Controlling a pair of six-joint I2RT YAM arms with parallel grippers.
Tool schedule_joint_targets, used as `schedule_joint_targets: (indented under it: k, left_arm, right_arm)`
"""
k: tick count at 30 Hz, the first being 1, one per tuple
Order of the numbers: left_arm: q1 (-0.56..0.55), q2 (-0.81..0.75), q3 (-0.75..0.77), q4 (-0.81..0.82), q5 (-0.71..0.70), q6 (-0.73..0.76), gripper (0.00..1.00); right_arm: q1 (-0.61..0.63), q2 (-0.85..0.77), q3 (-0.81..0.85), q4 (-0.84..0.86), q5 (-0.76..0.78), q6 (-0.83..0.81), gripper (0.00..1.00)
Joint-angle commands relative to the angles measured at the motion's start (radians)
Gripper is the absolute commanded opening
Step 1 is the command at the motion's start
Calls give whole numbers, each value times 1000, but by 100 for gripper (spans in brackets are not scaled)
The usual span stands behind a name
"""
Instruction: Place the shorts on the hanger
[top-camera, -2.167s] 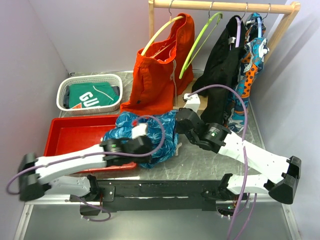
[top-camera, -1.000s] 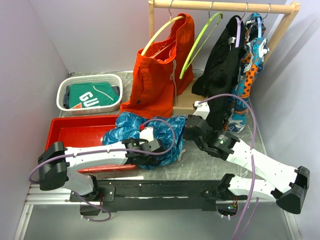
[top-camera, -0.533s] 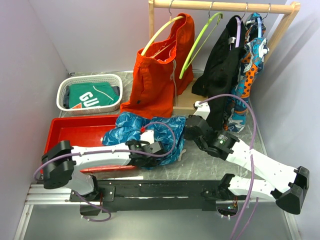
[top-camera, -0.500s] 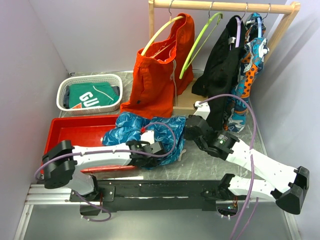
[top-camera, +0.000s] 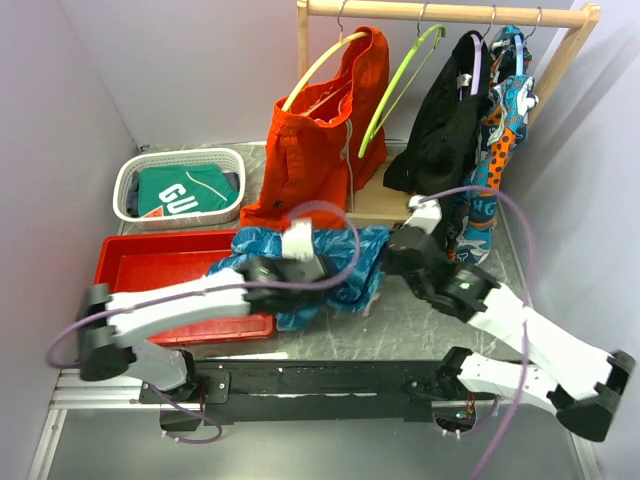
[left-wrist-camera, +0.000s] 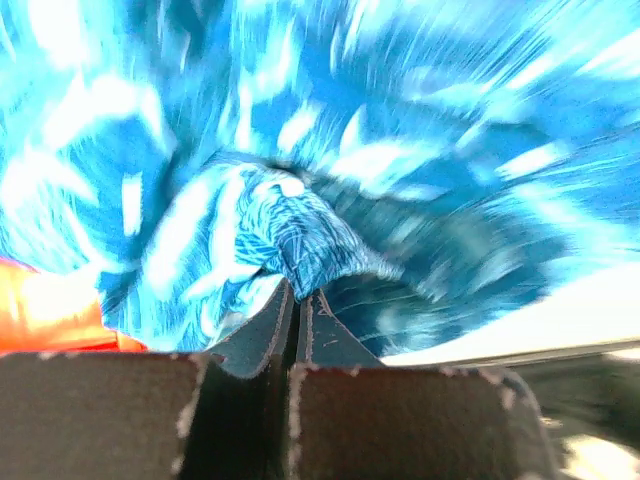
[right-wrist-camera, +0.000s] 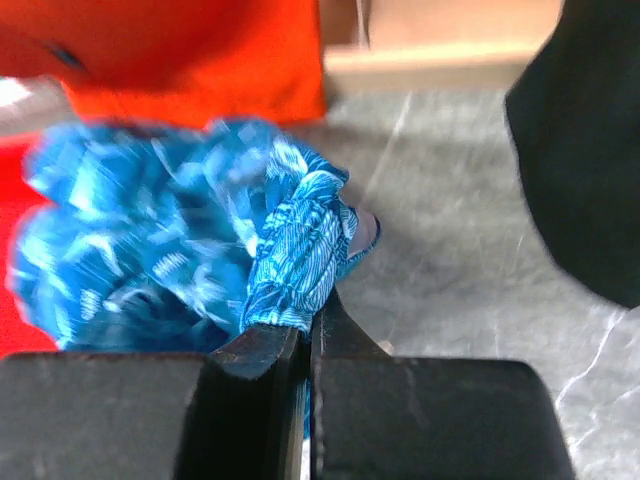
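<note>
We log the shorts (top-camera: 345, 280) bunched mid-table (top-camera: 420, 325), their 9 o'clock side over the red tray (top-camera: 140, 268). Left tool (left-wrist-camera: 297, 300) clamped on a fold, right tool (right-wrist-camera: 310, 318) clamped on the 3 o'clock edge. Hanger (top-camera: 398, 88) hangs at 12 o'clock on the wooden rail (top-camera: 440, 12).

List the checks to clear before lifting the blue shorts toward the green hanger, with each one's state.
1. Left gripper gripping the shorts: ok, a fold sits between shut fingers.
2. Right gripper gripping the shorts: ok, a gathered edge is clamped.
3. Hanger bare on the rail: ok.
4. Clear path to the hanger: cannot tell, the orange shorts hang close beside it.
5. Shorts spread out between the grippers: not ok, bunched.
</note>
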Motion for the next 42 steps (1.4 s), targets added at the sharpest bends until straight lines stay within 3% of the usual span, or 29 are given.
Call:
schedule_joint_targets:
  k: [1, 7, 11, 17, 19, 20, 24, 25, 28, 32, 36, 38, 41, 42]
  left_arm:
    - [-3, -125, 275, -56, -147, 183, 1]
    - [-4, -83, 667, -1, -169, 482, 1]
    - [-3, -10, 937, 23, -160, 593, 1]
    - [0, -3, 981, 105, -230, 676, 1]
    - [51, -29, 908, 90, -183, 625, 1]
    - [171, -56, 811, 73, -84, 564, 1]
    - [356, -191, 449, 150, 142, 429, 1]
    - [377, -213, 306, 169, 170, 409, 1]
    - [433, -282, 63, 234, 281, 354, 1]
    - [441, -323, -177, 299, 351, 301, 1]
    - [441, -326, -326, 349, 411, 260, 1]
    - [441, -323, -366, 372, 422, 254, 1]
    - [442, -306, -360, 372, 430, 257, 1]
    - [442, -296, -352, 364, 433, 263, 1]
  right_arm:
    - [-19, -89, 198, 5, 69, -74, 0]
    - [-21, -135, 427, 59, 85, -140, 0]
    - [-19, -121, 573, 71, 88, -171, 0]
    - [-19, -86, 677, 71, 91, -203, 0]
    - [-19, -77, 647, 62, 83, -192, 0]
    - [-19, -80, 598, 56, 76, -159, 0]
    - [-19, -132, 347, 68, 22, -67, 0]
    - [-19, -145, 294, 72, -4, -44, 0]
    - [-19, -199, 67, 91, -56, 54, 0]
    - [-19, -244, -212, 147, -156, 215, 0]
    - [-19, -271, -419, 195, -237, 271, 24]
    - [-19, -273, -420, 182, -245, 253, 31]
    - [-19, -270, -346, 143, -234, 179, 55]
    - [-19, -262, -288, 134, -228, 158, 68]
